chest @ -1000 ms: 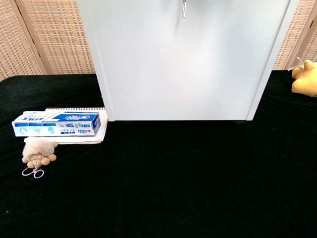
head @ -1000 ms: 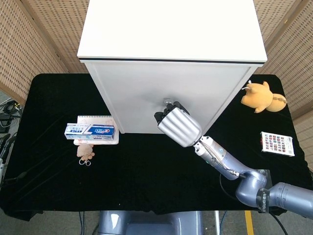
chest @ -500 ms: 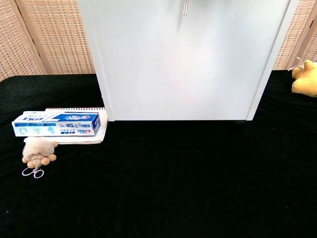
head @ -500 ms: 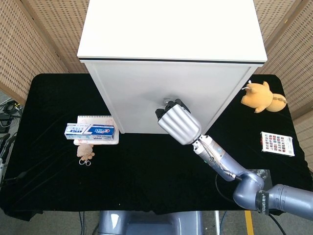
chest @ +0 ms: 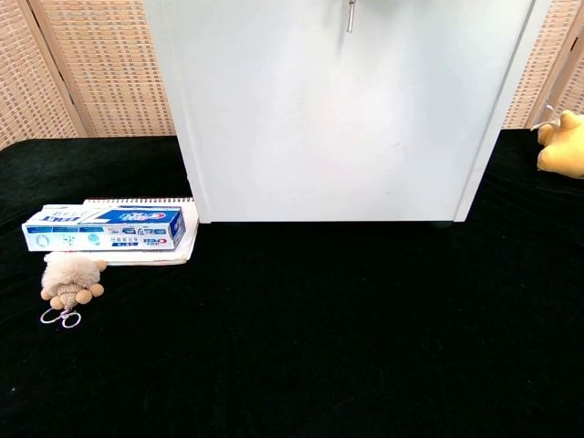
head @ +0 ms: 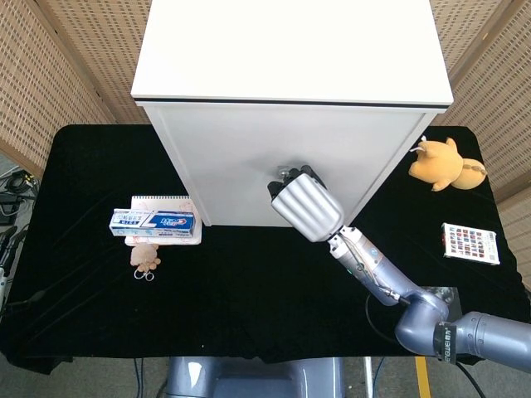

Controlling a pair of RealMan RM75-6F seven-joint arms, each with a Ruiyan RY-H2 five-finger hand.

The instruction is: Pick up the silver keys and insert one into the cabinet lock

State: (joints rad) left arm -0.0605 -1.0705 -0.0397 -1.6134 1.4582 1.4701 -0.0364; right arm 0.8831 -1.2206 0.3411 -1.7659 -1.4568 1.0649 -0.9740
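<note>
**Now at the lock: key held up to the cabinet front**

Left, a toothpaste box point(head: 154, 220) lies idle. Centre, the right hand point(head: 305, 206) grips the keys point(chest: 349, 15) against the cabinet point(head: 282, 157). Insertion seems under way; next, align and press inward.

A staged test bench in a lab or studio is showing here: a table point(head: 75, 323) draped in black cloth is carrying a white cabinet point(head: 290, 99) at its back edge, woven-cane screens point(head: 50, 75) are closing it in, and cables point(head: 12, 195) are trailing past its left edge.
</note>
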